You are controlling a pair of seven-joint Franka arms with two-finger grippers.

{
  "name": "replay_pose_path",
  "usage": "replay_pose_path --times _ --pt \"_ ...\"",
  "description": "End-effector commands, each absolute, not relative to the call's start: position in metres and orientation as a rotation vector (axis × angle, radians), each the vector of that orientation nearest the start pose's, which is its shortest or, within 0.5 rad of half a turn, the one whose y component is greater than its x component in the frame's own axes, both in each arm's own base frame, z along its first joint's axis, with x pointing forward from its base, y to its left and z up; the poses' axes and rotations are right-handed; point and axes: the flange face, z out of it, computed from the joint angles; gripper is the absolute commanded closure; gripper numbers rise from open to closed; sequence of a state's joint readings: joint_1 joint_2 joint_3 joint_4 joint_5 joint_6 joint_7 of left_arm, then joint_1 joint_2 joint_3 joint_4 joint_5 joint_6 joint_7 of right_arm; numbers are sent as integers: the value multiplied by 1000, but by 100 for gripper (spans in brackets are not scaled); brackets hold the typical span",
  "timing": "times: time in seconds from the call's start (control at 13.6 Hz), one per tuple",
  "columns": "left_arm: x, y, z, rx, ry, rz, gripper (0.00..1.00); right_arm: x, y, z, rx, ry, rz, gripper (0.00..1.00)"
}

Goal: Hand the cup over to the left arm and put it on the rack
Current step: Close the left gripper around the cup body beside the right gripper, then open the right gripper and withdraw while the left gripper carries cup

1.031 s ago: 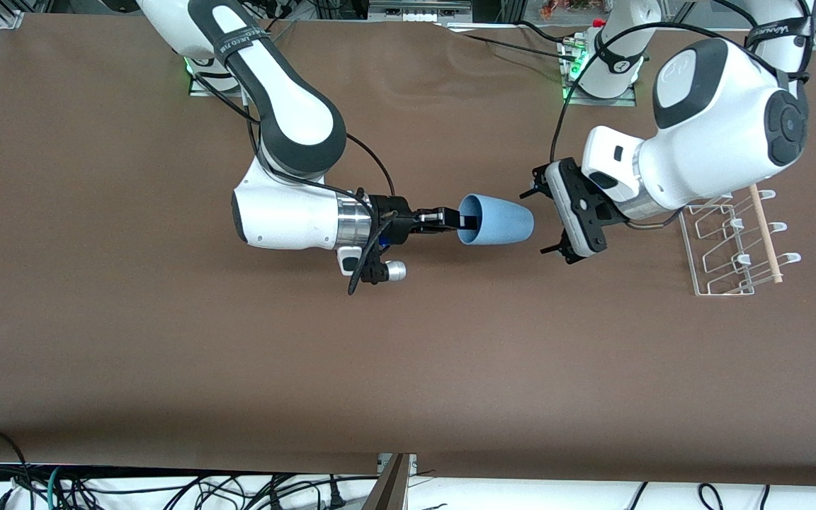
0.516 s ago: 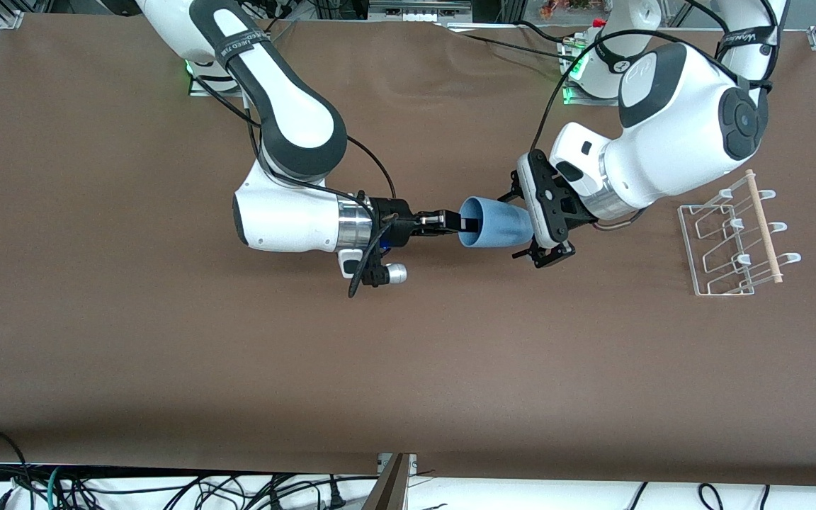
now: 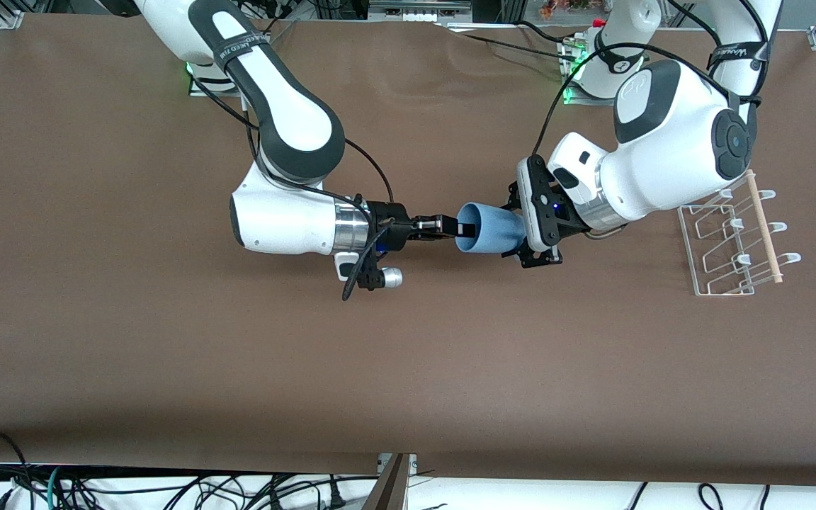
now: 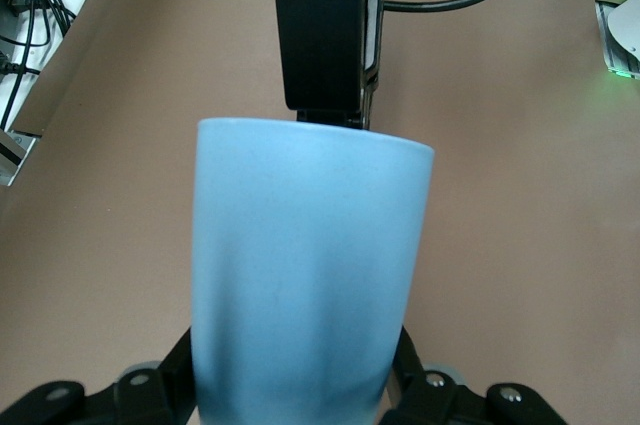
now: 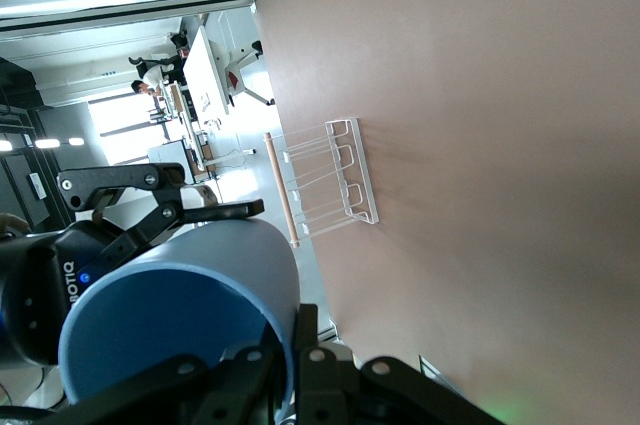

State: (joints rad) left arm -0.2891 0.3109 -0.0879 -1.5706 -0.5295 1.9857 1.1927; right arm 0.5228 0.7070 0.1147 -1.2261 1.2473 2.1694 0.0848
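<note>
1. Cup (image 3: 489, 231): light-blue plastic, matt, smooth;
2. Rack (image 3: 723, 244): thin white-coated wire, with a pale bare wooden dowel (image 3: 763, 227);
3. Bench (image 3: 167, 354): brown covering, matt, cloth-like, faintly rippled;
4. Left arm (image 3: 663, 163): glossy white plastic shell, black bands.

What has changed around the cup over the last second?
The left gripper swung in from beside the rack and shut on the base of the cup. The right gripper stayed clamped on the cup's rim; the cup and the rack kept their places.
</note>
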Motion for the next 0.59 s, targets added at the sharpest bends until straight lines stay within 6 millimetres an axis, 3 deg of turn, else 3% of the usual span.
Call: replay_pose_path --times 0.0,0.07,0.15,0.37,0.52 --pt "619 -270 482 -2721 2263 -612 87 618 478 418 -1933 119 259 100" --pt "619 -270 482 -2721 2263 -612 87 619 476 419 -1932 113 257 59" --pt "618 -270 482 -2721 2265 -610 87 620 475 420 -1931 107 253 2" --pt "618 -270 482 -2721 2268 -604 86 625 467 425 -1929 115 245 0" --pt "618 -267 484 -2728 2260 -597 86 635 451 427 -1925 127 241 0"
